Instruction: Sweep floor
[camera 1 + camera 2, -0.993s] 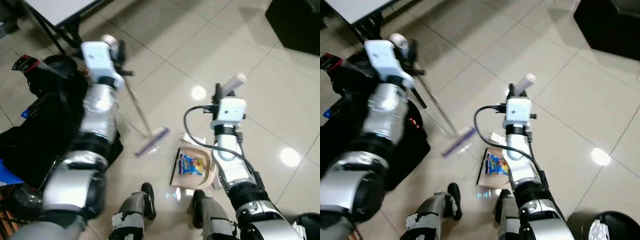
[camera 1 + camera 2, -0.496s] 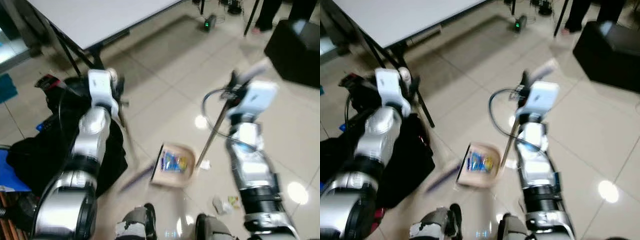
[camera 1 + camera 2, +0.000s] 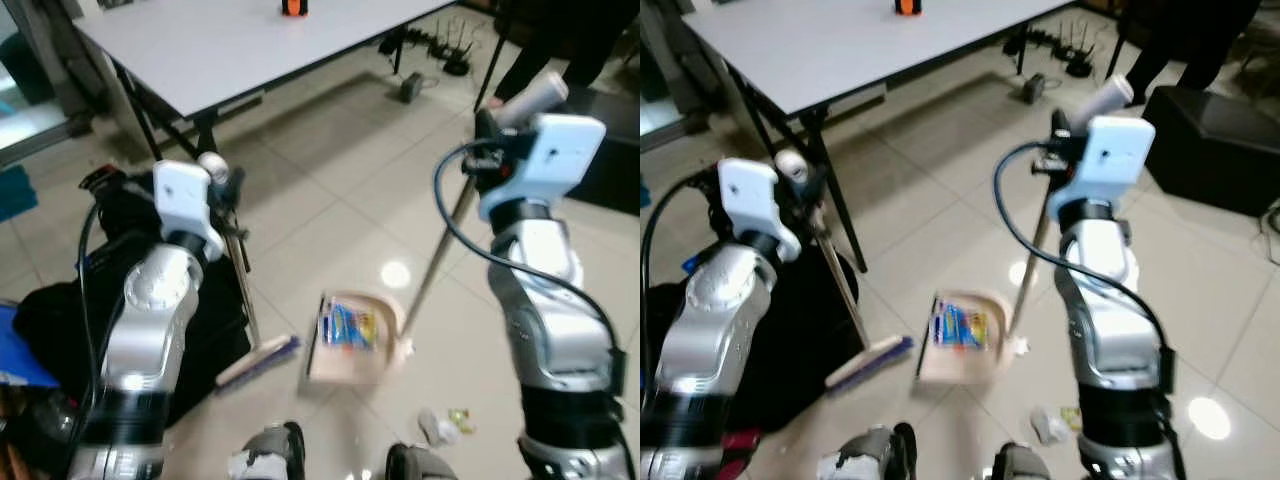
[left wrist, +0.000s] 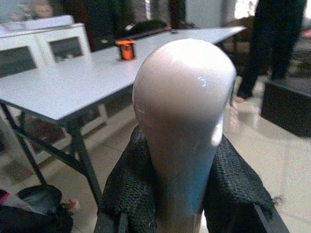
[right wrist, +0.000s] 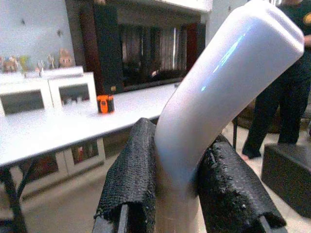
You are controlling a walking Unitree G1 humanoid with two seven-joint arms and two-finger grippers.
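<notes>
On the tiled floor (image 3: 330,210) just ahead of the robot's feet lies a beige dustpan (image 3: 350,345) with a blue-and-yellow wrapper (image 3: 347,326) resting inside it; its long handle (image 3: 440,250) slants up and to the right into the right gripper (image 5: 177,160), whose black padded fingers (image 5: 131,174) are clenched on the pale, bent handle top; to the left, the broom (image 3: 240,300) stands nearly upright, its brush head (image 3: 258,360) on the floor just left of the dustpan and apart from it; the left gripper (image 4: 182,194) is clamped around the broom's rounded white handle end (image 4: 184,107), with fabric-covered fingers (image 4: 131,184) pressed against both sides; near the right foot, small scraps of litter (image 3: 440,425) lie on the tiles, right of the dustpan and not touching it; a black bag (image 3: 110,290) sits on the floor at the left, behind the left arm; farther off stands a white table (image 3: 240,40) on black legs, with a small orange object (image 3: 293,7) on its top; at the far right a person's dark trouser legs (image 3: 540,50) stand by a black box (image 3: 1210,145).
</notes>
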